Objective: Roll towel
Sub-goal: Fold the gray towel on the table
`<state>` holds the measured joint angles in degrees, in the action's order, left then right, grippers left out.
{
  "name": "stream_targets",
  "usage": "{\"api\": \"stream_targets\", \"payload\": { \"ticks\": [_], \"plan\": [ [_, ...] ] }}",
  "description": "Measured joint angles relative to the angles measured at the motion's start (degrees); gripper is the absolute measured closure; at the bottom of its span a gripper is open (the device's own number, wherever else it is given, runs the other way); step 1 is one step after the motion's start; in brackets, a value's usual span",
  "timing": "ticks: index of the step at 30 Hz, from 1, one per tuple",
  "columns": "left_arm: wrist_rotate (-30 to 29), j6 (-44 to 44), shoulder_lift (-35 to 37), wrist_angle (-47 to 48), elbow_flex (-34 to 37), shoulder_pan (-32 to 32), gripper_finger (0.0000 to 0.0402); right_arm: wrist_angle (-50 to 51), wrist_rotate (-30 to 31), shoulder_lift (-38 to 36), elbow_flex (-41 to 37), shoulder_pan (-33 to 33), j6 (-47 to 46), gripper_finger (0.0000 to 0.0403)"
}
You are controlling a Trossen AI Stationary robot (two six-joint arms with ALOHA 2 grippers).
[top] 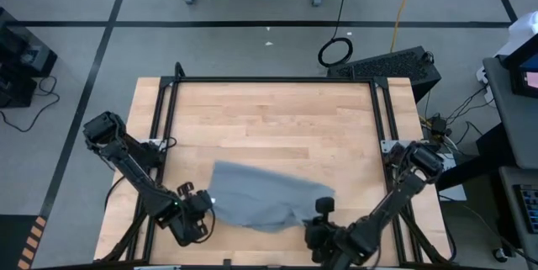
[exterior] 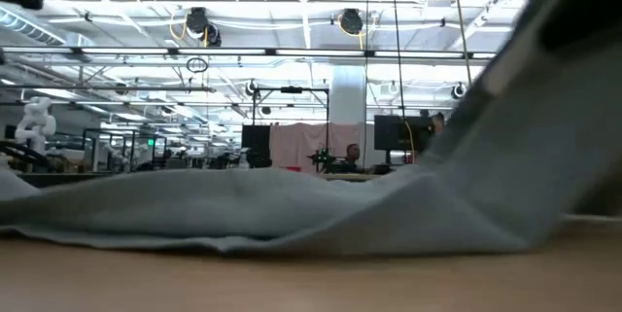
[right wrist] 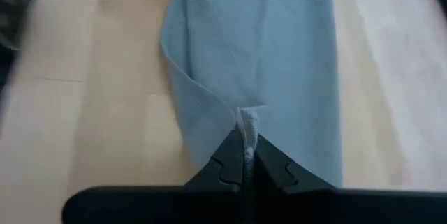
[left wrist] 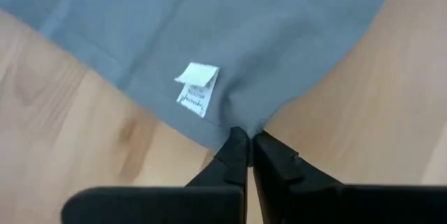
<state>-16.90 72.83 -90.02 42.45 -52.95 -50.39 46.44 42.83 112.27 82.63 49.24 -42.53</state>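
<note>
A: Starting at the near edge of the table (top: 269, 102), what do we have?

B: We have both grippers low at that edge. The left gripper (top: 208, 202) sits at about seven o'clock from the table's middle, and its fingers (left wrist: 236, 147) are pinched together on a corner of the towel (top: 265, 196). In the left wrist view we see the cloth's edge caught right between the tips, with a small white label (left wrist: 196, 89) sewn on just beyond them.

A: And the other arm?

B: The right gripper (top: 323, 212) is at about five o'clock, also at the near edge. We see its fingers (right wrist: 227, 160) clamped on the towel's other near corner, a bunched fold of fabric squeezed between them.

A: How does the towel lie?

B: It is spread between the two grippers, in the near half of the table, around six o'clock from the middle. Its left corner is raised off the wood. In the low view we see its right side (exterior: 505, 156) lifted, the cloth rising steeply, while the middle lies low along the tabletop.

A: Farther back?

B: The far half of the wooden top, toward twelve o'clock, is bare boards inside a black frame (top: 273, 79). Beyond the table we see grey floor with a coiled black cable (top: 335, 51) at about one o'clock.
</note>
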Motion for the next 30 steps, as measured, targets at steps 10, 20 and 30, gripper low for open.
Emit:
{"api": "stream_targets", "payload": {
  "ticks": [10,20,30],
  "plan": [
    [-3.1,-1.2,-0.4,4.1,0.0,-0.4,0.0388,1.8,4.7,0.2,-6.4,8.0,-14.2,0.0403],
    [-20.4,0.5,-0.7,11.7,0.0,6.0,0.0388,25.8,19.4,0.2,-9.5,4.5,-26.2,0.0403],
    [-29.1,10.6,0.9,28.0,0.0,14.6,0.0388,40.5,29.4,-7.2,-10.6,-5.4,-28.2,0.0403]
  ]
}}
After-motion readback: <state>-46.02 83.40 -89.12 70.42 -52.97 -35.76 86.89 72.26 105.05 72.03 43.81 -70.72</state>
